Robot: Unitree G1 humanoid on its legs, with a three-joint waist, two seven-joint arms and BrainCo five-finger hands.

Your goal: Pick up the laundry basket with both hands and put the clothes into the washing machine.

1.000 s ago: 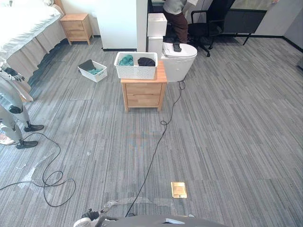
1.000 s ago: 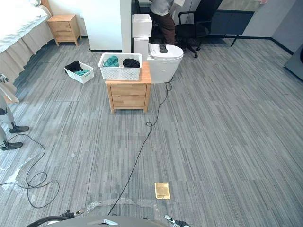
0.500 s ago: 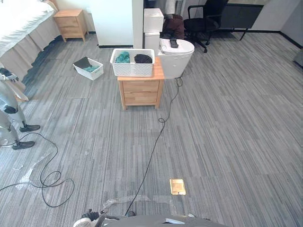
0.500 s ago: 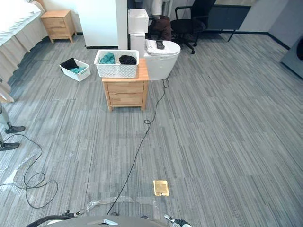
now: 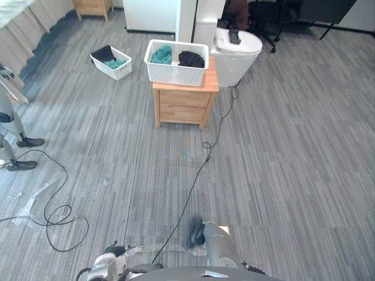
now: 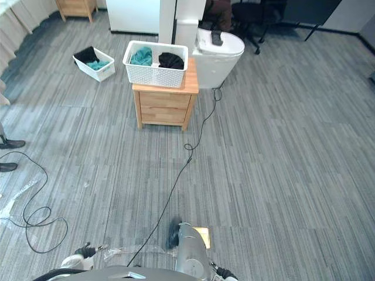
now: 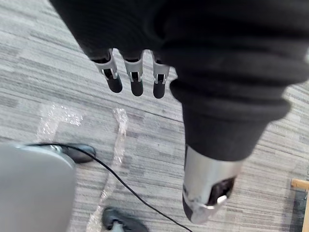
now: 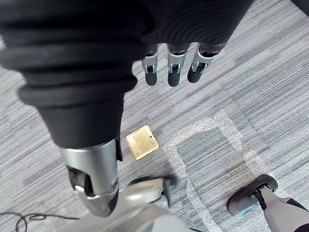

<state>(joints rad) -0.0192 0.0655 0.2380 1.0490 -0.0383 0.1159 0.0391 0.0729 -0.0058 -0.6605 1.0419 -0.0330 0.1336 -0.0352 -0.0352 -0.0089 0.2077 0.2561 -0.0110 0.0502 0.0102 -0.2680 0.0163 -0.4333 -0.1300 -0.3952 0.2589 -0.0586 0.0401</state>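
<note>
Across a wide stretch of grey striped floor [image 5: 293, 152], well apart from the robot, the white laundry basket [image 5: 176, 73] sits on a low wooden counter [image 5: 185, 105] with drawers. It takes up most of the top, its left end at or slightly past the counter's left edge, with a bare strip of wood on the right. Inside lie a teal garment [image 5: 161, 55] and a black one [image 5: 191, 58], side by side. Just beside the counter's far right corner stands the rounded white toilet [image 5: 237, 55], lid down, with a small dark object [image 5: 234, 36] on it that is too small to identify. A white pillar [image 5: 187, 12] rises right behind the basket. To the left a smaller white bin [image 5: 111, 63] with dark and teal cloth lies on the floor, apart from the counter, with open floor between them. In front of the counter and to its right the floor is open; a brass floor plate [image 8: 142, 142] lies flat close to the robot, beside strips of clear tape [image 7: 119, 123]. At the far edge a person's brown trousers [image 6: 218, 7], an office chair [image 5: 266, 9] and a second wooden nightstand [image 5: 92, 6] are cut off by the frame. The left hand [image 7: 136, 84] and right hand [image 8: 174, 72] both hang over bare floor, fingers straight and relaxed, grasping nothing.
</note>
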